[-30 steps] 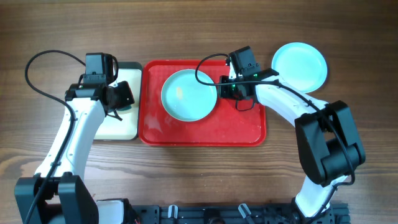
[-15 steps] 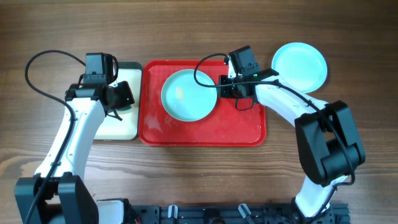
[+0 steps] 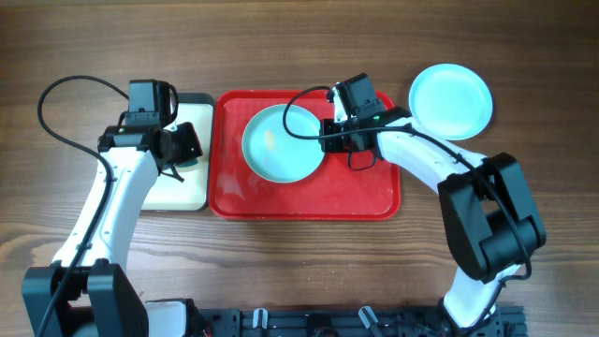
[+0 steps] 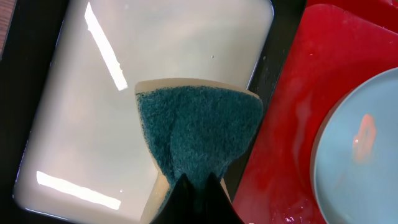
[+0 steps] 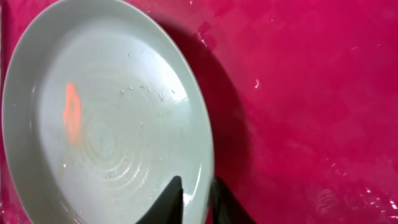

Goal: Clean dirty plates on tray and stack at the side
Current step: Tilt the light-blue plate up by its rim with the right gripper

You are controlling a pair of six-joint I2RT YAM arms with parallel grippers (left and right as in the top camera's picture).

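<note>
A pale blue plate (image 3: 281, 142) lies on the red tray (image 3: 309, 197) and carries an orange smear (image 5: 73, 112). My right gripper (image 3: 328, 134) is at its right rim. In the right wrist view its fingers (image 5: 196, 186) straddle the rim of the plate (image 5: 112, 112), one inside and one outside, closing on it, and a shadow lies under that edge. Another pale plate (image 3: 450, 100) lies on the table right of the tray. My left gripper (image 3: 182, 150) is shut on a teal sponge (image 4: 199, 127) over the cream tray (image 4: 124, 93).
The black-rimmed cream tray (image 3: 178, 187) sits against the red tray's left side. The red tray's surface (image 5: 298, 93) is wet with droplets. Cables loop over both arms. The wooden table surrounds the trays.
My right gripper has moved slightly left at the plate's right rim and partly closed. The left arm and sponge have not moved.
</note>
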